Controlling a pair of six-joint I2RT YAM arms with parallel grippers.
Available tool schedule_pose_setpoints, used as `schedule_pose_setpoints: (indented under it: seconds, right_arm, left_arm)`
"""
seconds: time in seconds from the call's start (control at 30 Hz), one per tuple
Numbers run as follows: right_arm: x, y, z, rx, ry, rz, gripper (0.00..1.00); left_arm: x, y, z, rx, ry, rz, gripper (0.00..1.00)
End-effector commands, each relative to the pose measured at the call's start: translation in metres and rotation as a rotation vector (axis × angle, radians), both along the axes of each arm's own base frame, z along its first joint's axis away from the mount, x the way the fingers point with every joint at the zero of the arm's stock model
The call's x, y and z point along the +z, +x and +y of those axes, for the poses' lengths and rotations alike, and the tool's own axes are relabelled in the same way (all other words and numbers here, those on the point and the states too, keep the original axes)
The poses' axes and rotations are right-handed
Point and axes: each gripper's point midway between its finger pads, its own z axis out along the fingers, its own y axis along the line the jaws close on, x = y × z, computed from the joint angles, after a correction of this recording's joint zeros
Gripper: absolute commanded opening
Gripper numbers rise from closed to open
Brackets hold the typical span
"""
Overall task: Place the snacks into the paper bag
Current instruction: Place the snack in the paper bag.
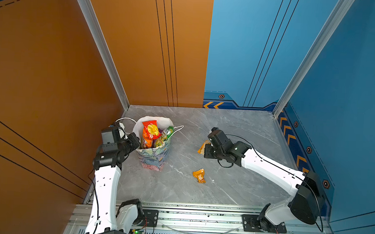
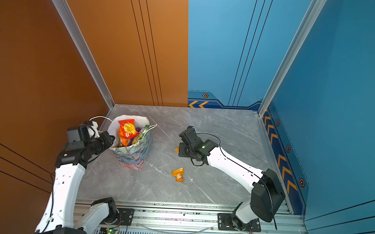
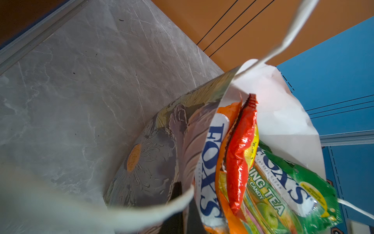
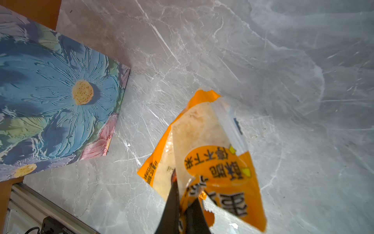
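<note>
With twelve o'clock set at the far wall [image 1: 185, 55], the nine o'clock side of the grey marble-patterned tabletop [image 1: 247, 129] is being taken up by the tall floral-printed paper gift bag [image 1: 155, 157]. Its mouth is being crowded by shiny snack packets [image 3: 269, 194], with a red crinkly packet [image 1: 150, 128] standing above the rim; only its white far side is being left free. Its eight o'clock rim is being pinched by the left gripper [image 1: 138, 142]. At the centre, a small orange foil packet [image 4: 212, 168] is being clamped by the right gripper [image 4: 183, 206], and bare table is being left between it and the bag. Six o'clock is being obstructed by a second, crumpled orange packet [image 1: 199, 175]. Twelve through three o'clock is being left open.
</note>
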Motion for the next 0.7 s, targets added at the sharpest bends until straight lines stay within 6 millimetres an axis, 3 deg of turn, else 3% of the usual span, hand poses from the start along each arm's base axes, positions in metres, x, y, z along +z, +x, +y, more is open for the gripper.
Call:
schedule_pose_setpoints:
  seconds: [0.0,0.37,0.67]
  right_arm:
    - [0.034,0.007,-0.005,-0.007,-0.003,-0.075,0.00]
    - [0.136,0.027,0.006,0.010,0.056,-0.278,0.00]
    - [0.203,0.016,0.050,0.105,0.115,-0.404,0.00]
  left_arm:
    - [0.015,0.003,-0.003,-0.023,0.003,-0.072,0.00]
    - [0.018,0.002,-0.007,-0.035,0.001,-0.081,0.00]
    - [0.019,0.001,-0.009,-0.043,0.000,-0.084,0.00]
